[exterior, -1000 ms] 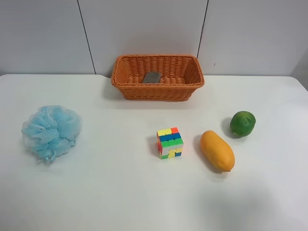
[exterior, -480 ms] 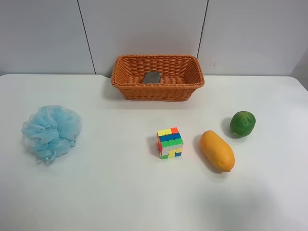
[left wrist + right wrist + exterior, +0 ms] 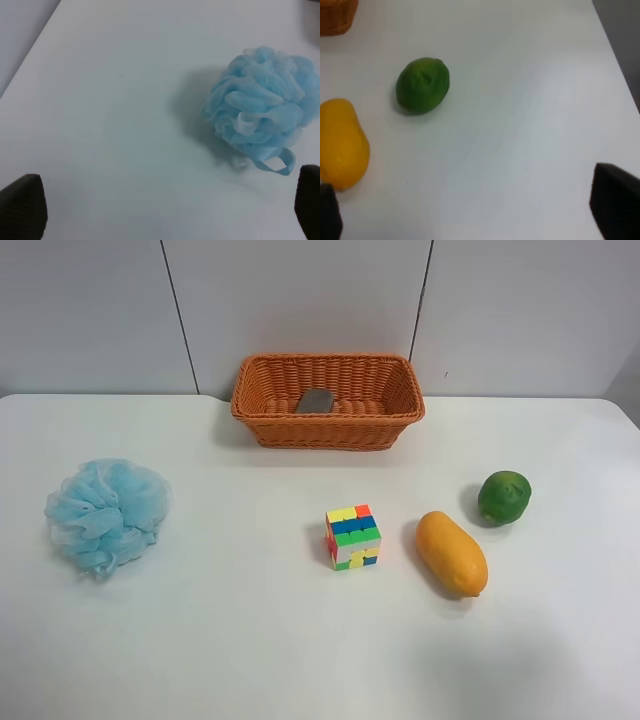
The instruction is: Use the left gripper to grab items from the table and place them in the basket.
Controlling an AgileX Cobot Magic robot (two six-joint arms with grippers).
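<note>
The orange-brown wicker basket (image 3: 328,400) stands at the back of the white table (image 3: 230,640) with the dark gray eraser (image 3: 316,401) inside it. The light-blue mesh puff (image 3: 106,513) lies at the exterior high view's left. It also shows in the left wrist view (image 3: 262,112), beyond my open, empty left gripper (image 3: 165,205). The puzzle cube (image 3: 352,536), orange oval fruit (image 3: 451,553) and green round fruit (image 3: 504,496) lie mid-right. The right wrist view shows the green fruit (image 3: 423,85) and orange fruit (image 3: 341,142) beyond my open, empty right gripper (image 3: 470,212). No arm shows in the exterior high view.
A grey panelled wall (image 3: 320,300) rises behind the table. The table's edge shows in the right wrist view (image 3: 615,55) and in the left wrist view (image 3: 30,50).
</note>
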